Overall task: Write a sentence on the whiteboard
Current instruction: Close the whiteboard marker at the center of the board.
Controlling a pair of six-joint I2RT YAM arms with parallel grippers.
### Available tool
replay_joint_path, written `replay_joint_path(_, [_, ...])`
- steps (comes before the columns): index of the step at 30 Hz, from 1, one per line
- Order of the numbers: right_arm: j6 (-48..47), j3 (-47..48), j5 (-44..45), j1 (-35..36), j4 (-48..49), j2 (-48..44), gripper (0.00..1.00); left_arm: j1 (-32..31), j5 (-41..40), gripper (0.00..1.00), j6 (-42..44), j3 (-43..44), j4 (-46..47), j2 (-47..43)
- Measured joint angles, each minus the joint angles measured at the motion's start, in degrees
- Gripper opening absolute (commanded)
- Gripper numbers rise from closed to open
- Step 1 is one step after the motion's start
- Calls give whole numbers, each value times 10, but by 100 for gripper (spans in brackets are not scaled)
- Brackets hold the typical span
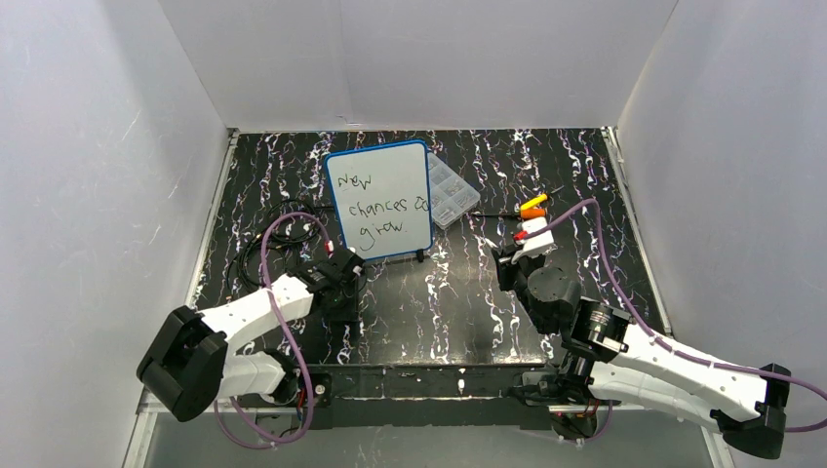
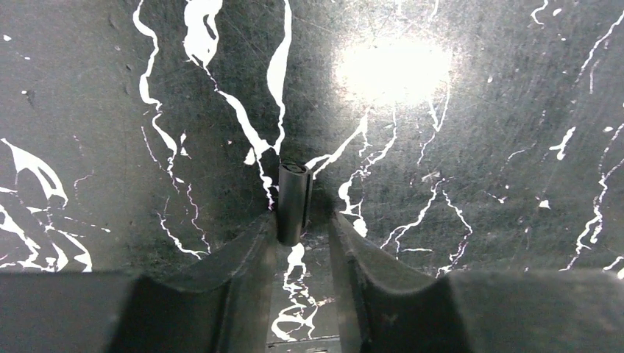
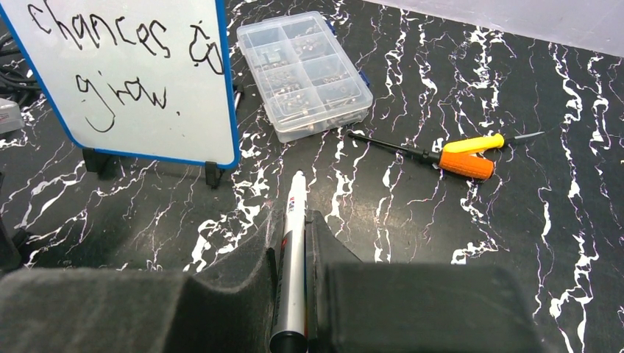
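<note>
A black worktop veined with white sits inside a booth of plain white walls. The whiteboard stands upright on small black feet toward the back, left of centre. The sentence on it, in thin black handwriting, reads "New chances to grow." over three lines. Just behind its right edge lies a clear box of small parts, and farther right an orange and a yellow screwdriver.

The left end effector points down at the worktop, its fingers narrowly spread around a small black cap, which touches one finger with a gap at the other. The right end effector is pressed together, pinching a silver marker that points toward the clear box.
</note>
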Motion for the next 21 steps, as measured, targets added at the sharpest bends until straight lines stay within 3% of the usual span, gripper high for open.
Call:
replay_joint_path(5, [0,0,-2,0,0,0,1,-9,-18,0,-6,9,-8,15])
replay_joint_path(14, [24,13,-57,0,-28,48,1,-14,-2,0,-54,-11,11,-25])
replay_joint_path(21, [75,22,-175,0,-32,55,1,-18,67,0,-37,-34,102,-161])
